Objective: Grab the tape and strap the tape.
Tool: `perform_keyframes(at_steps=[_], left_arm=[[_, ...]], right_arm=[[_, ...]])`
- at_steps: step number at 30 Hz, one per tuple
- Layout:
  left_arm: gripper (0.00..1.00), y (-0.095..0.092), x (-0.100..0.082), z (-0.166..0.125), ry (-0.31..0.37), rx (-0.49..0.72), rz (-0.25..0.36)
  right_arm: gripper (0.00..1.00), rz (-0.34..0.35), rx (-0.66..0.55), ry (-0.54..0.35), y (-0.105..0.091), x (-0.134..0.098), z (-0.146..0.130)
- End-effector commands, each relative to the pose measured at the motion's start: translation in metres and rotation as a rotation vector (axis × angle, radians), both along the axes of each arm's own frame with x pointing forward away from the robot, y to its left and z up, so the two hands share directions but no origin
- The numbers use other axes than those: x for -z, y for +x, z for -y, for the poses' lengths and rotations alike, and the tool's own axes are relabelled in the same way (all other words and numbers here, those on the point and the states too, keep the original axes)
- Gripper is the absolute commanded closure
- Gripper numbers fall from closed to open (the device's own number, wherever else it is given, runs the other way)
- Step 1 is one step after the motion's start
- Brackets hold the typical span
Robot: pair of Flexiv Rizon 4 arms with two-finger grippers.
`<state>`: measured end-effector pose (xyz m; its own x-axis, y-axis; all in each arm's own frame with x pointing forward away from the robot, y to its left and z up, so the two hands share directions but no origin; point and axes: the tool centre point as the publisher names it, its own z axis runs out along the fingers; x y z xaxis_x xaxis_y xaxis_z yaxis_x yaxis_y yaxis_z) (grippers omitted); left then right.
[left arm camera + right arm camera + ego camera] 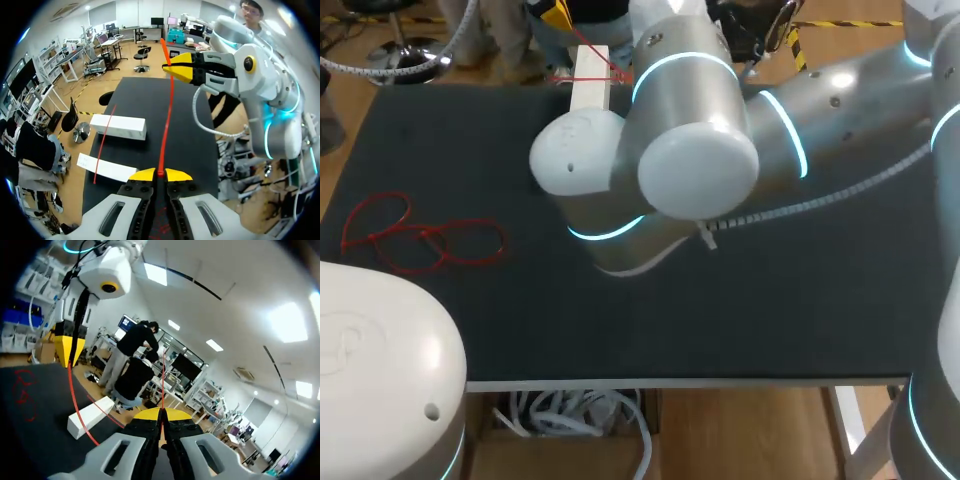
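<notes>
A thin red tape (167,115) is stretched taut between my two grippers above the black table (190,135). In the left wrist view my left gripper (160,175) is shut on one end, and my right gripper (176,67) pinches the tape farther ahead, its end sticking out past the tips. The right wrist view has my right gripper (161,414) shut on the tape (163,382), with my left gripper (67,347) off to the side and a red strand (75,395) curving down from it. In the head view an arm (690,150) hides one gripper; only the other's yellow fingertips and bits of tape (598,62) show.
A long white box (590,78) lies at the table's far edge, seen also as the white box (119,126) and white box (90,415). A second white block (106,168) lies nearer the left gripper. Loose red ties (420,240) lie on the table's left side.
</notes>
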<state>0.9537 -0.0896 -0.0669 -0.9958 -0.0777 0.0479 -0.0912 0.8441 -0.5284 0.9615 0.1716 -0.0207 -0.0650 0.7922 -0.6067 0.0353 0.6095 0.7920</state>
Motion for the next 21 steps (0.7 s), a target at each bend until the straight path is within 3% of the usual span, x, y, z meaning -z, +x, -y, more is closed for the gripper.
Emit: perform_keyframes(at_steps=[1,10,21], left_arm=[[1.00,0.000,-0.001,0.000,0.005,0.001,-0.002],[1.00,0.000,-0.001,0.000,0.005,0.001,-0.002],[1.00,0.000,-0.001,0.000,0.005,0.001,-0.002]], right_arm=[[1.00,-0.012,-0.019,-0.058,-0.002,-0.008,-0.006],[1.00,-0.010,-0.071,-0.162,-0.006,-0.012,-0.019],[1.00,-0.035,-0.100,-0.130,-0.011,-0.014,-0.024]])
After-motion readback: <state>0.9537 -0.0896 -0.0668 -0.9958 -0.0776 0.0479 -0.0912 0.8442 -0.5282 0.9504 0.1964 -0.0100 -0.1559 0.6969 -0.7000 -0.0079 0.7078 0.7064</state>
